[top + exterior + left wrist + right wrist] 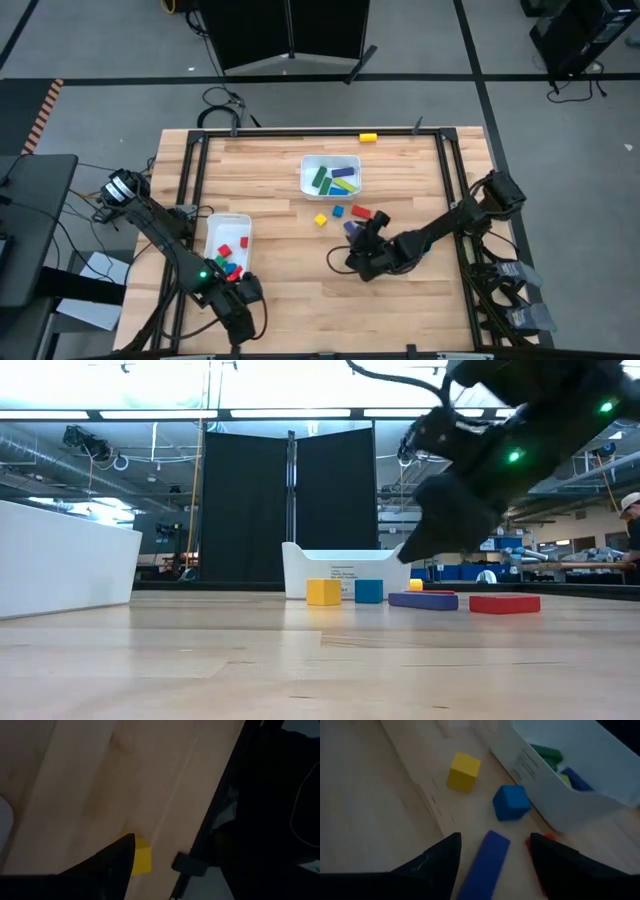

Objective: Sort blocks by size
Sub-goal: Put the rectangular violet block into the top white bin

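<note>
My right gripper (492, 855) is open and hovers over the near end of a dark blue bar (487, 860), one finger to each side and clear of it; the low view shows the gripper (420, 550) above the bar (423, 600). A yellow cube (464, 771), a blue cube (511, 802) and a red bar (504, 603) lie on the table just beyond. A white tray (304, 180) holds several longer bars. Another white tray (215, 228) holds small red, green and blue blocks. My left gripper (238, 298) waits near the table's near left edge.
A single yellow block (368, 137) lies at the table's far edge by the black frame. A yellow block (141, 860) shows in the left wrist view beside the black frame (220, 820). Bare wood lies between the two arms.
</note>
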### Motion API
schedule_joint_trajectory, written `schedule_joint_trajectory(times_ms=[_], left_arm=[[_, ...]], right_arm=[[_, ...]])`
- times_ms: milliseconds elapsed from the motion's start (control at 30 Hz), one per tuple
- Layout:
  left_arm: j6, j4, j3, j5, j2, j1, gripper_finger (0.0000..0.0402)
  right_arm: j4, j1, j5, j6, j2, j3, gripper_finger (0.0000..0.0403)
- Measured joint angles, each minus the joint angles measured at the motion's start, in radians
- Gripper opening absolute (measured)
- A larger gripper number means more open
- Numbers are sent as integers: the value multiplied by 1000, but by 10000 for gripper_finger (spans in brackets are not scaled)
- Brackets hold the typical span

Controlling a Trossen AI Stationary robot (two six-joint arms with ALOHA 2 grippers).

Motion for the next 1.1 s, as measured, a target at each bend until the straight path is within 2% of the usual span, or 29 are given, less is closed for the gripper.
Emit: schedule_joint_trajectory(times_ms=[133,233,433,867,1000,1100], left_arm=[[70,0,0,-29,0,19,279],[101,1,0,-58,0,29,279],[129,-1,0,-91,-1,28,279],[151,-1,0,-134,-1,29,279],[152,-1,0,-142,-1,29,279],[152,-1,0,-145,-1,29,279]], right_arm=[[-10,0,-41,99,-4,-47,249],[72,-14,-84,150,-2,-107,253],[269,-25,-160,94,-2,-147,263],[265,-87,-278,50,9,-147,263],[262,-107,-303,49,9,-147,243],[258,-124,-333,45,7,-145,210]])
